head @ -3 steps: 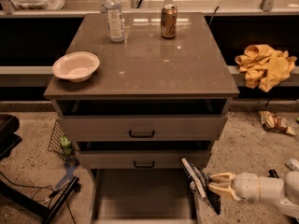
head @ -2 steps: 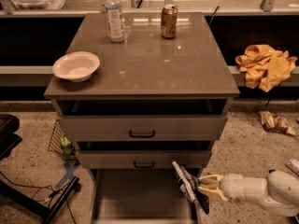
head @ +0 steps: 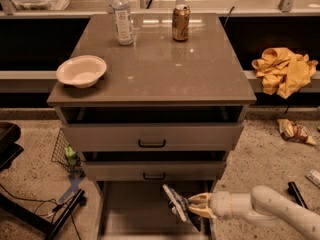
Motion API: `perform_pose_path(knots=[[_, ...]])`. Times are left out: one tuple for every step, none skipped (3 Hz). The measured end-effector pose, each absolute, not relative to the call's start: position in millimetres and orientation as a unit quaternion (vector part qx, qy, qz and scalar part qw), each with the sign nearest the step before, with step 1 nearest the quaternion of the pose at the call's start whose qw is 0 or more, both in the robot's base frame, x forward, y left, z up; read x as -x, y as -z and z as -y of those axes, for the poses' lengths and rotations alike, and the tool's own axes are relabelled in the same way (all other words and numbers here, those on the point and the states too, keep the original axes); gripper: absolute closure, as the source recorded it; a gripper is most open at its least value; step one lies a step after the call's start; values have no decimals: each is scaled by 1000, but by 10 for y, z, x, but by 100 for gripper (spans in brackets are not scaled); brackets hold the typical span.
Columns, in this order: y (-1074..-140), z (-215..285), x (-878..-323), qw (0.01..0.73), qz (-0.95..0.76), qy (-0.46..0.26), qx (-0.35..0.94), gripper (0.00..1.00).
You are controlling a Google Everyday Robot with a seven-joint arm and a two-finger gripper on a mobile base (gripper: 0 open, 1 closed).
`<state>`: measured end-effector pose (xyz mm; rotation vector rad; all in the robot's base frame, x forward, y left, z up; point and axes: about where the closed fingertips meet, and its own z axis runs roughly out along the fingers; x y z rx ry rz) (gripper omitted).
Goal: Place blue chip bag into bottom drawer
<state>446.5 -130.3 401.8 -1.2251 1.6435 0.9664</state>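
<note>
The cabinet's bottom drawer is pulled open at the bottom of the camera view; its flat grey floor shows. My gripper reaches in from the right on a white arm and is over the drawer's right side. It is shut on the blue chip bag, which sticks out to the left of the fingers, seen edge-on and tilted, above the drawer floor. The bag's lower end shows below the fingers.
Two grey-fronted drawers with black handles sit above. On the cabinet top stand a white bowl, a water bottle and a can. A yellow cloth and a brownish wrapper lie right; a wire basket stands left.
My arm has moved left with the bag, from beside the drawer's right edge to over the drawer's right side.
</note>
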Motion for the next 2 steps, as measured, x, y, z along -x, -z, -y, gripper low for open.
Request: perform_pose_path(knots=[[-3621, 1070, -4575, 420, -659, -380, 495, 100], [-3475, 930, -4664, 424, -668, -370, 488, 100]])
